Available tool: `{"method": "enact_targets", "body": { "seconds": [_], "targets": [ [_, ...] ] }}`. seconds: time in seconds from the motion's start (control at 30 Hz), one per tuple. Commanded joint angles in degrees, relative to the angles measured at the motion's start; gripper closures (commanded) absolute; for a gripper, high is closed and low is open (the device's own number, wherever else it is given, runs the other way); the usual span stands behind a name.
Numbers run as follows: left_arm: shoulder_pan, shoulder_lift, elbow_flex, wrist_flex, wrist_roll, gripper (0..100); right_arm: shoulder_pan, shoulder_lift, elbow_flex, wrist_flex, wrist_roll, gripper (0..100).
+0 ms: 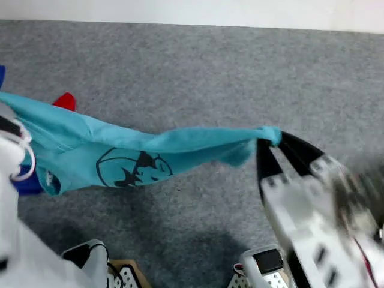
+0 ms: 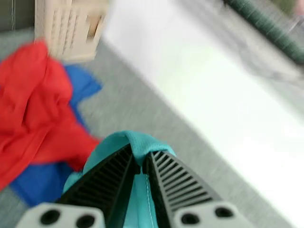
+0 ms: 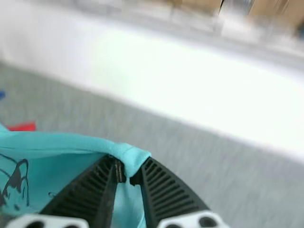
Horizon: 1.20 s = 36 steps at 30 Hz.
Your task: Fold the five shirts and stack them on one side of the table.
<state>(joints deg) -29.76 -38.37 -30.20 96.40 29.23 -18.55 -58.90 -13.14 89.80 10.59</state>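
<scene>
Two-point hold on a teal shirt (image 1: 138, 153): right gripper (image 1: 271, 139) at one end, left gripper (image 2: 141, 166) at the other. Pressed together at the right end on a bunched fold of the teal cloth, black ribbed fingers almost meeting, cloth wrapped over their tips. Clamped the same way at the left end, squeezing a rounded hump of the same cloth. Stretched between the two over the grey table (image 1: 198, 60), narrow and twisted toward the right, spreading wider toward the left. Printed with a dark round design, facing up on the wider left half. Seemingly lifted clear of the surface at the right end; cannot tell whether touching the table at the left.

Crumpled on the table beyond the left end, a red shirt (image 2: 33, 109), lying on a blue shirt (image 2: 83, 85), the two touching. Peeking out from behind the teal cloth in the high view, a small red corner and a patch of blue. Farther off past those, a pale slatted crate (image 2: 71, 28). Along the table's far side, a white wall (image 1: 192, 11).
</scene>
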Motion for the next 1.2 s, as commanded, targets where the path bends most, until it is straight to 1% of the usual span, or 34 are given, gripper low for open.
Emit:
{"method": "enact_targets", "body": {
  "seconds": [0.0, 0.1, 0.17, 0.23, 0.4, 0.53, 0.6, 0.67, 0.73, 0.8, 1.03, 1.17],
  "targets": [
    [-5.1, -0.8, -10.4, 0.4, 1.3, 99, -0.5, 0.1, -8.6, -0.2, 3.8, 99.2],
    [-10.3, -0.8, -16.5, 0.3, 5.9, 99, -0.5, 0.1, -14.1, -0.2, 6.1, 99.2],
    [-13.9, -0.8, -20.0, 0.3, 6.9, 99, -0.4, 0.1, -16.9, -0.3, 6.9, 99.2],
    [-15.6, -0.8, -22.4, 0.3, 6.9, 99, -0.4, 0.1, -18.7, -0.1, 7.2, 99.2],
    [-15.9, -0.7, -23.4, -0.4, 6.9, 99, 0.0, 0.3, -18.8, 0.5, 7.0, 99.2],
    [-15.8, -0.2, -21.4, -1.8, 7.6, 99, 0.0, 0.3, -13.3, 0.6, 7.1, 99.2],
    [-15.8, -0.2, -17.0, -3.3, 10.0, 99, 0.0, 0.3, -9.4, 0.4, 7.1, 99.2],
    [-15.8, -0.2, -10.8, -6.5, 10.9, 99, 0.0, 0.3, -4.8, -0.9, 6.9, 99.2],
    [-15.7, -0.2, -3.0, -10.9, 10.9, 99, 0.0, 0.2, 0.6, -3.9, 6.9, 99.2],
    [-13.1, -0.2, 5.0, -16.4, 10.8, 99, 0.0, 0.2, 5.8, -7.4, 6.9, 99.2],
    [-3.9, -0.2, 32.6, -37.2, 9.8, 99, 0.0, 0.3, 28.4, -24.6, 7.0, 99.2],
    [0.0, -0.1, 45.8, -49.2, 3.8, 99, 0.3, 0.4, 42.6, -38.3, 7.2, 99.2]
  ]
}}
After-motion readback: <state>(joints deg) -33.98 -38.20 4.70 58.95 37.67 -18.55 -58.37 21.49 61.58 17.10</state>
